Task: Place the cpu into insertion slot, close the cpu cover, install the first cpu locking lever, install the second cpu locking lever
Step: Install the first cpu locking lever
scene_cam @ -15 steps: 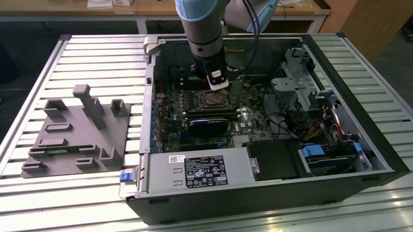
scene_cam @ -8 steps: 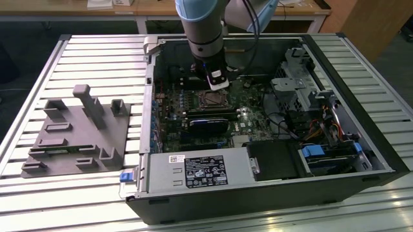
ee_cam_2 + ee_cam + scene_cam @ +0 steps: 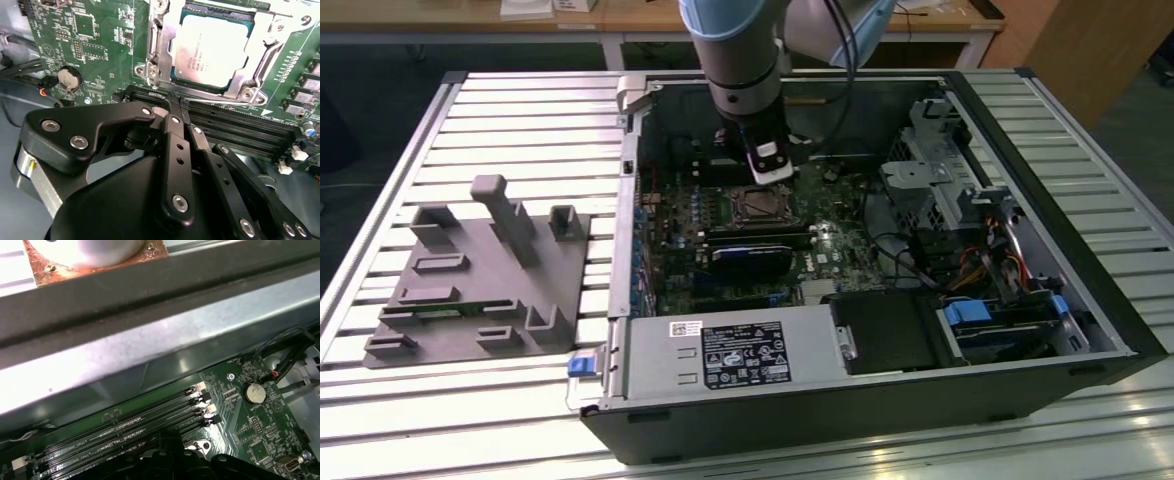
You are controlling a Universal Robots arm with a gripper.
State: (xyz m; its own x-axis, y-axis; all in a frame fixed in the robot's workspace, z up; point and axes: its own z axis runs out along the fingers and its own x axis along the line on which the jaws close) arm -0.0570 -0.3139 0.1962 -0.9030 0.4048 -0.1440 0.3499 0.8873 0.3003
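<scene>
The cpu (image 3: pixel 210 47), a silvery square chip, lies flat in the insertion slot (image 3: pixel 758 205) on the green motherboard. The cpu cover (image 3: pixel 161 35), a silver frame, lies down around the chip's edges. I cannot tell how the locking levers stand. My gripper (image 3: pixel 177 104) hangs just off the socket's edge, over the black memory slots (image 3: pixel 240 127), its black fingers (image 3: pixel 175 145) shut together with nothing between them. In the exterior view the gripper (image 3: pixel 773 178) reaches down into the open computer case (image 3: pixel 1067 300), just behind the socket.
A coin battery (image 3: pixel 66 77) and thin cables sit on the board beside the socket. The first wrist view shows the memory slots (image 3: pixel 125 432) and the case wall (image 3: pixel 150 350) close by. A grey fixture (image 3: pixel 480 280) lies on the slatted table at the exterior view's left.
</scene>
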